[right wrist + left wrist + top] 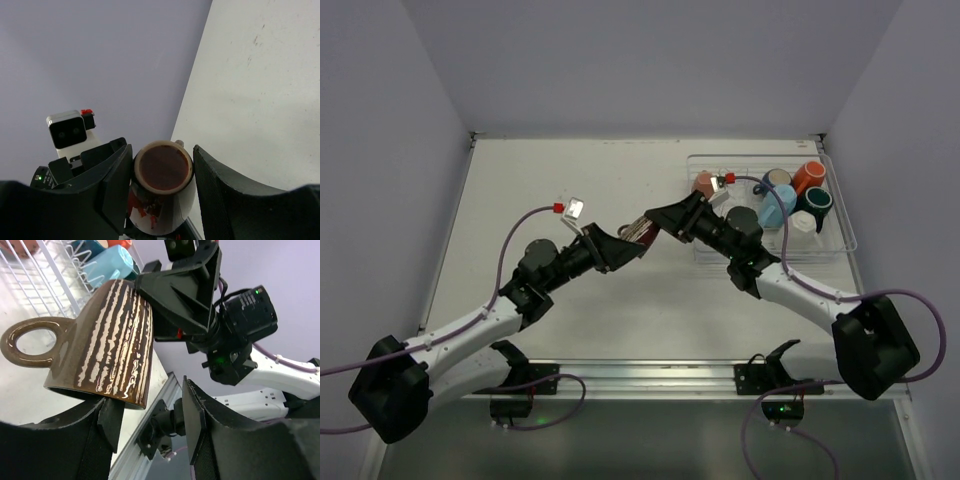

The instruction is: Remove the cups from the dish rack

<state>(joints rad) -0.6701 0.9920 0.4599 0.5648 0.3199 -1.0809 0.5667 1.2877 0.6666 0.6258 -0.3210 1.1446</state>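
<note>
**A:** Where is the brown striped mug?

**B:** It is in the air above the table, between my 2 arms and well to the left of the dish rack. My right gripper is closed on its sides.

**A:** And your left gripper?

**B:** Its jaws stand apart. 1 finger is just beside the mug's rim, the other is clear of it. 6 other cups lie in the rack.

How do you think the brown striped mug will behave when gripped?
The brown striped mug has a glossy glaze, so it is probably slippery. It looks like rigid ceramic, so likely fragile if dropped. Its ring handle may pull it off-centre.
</note>
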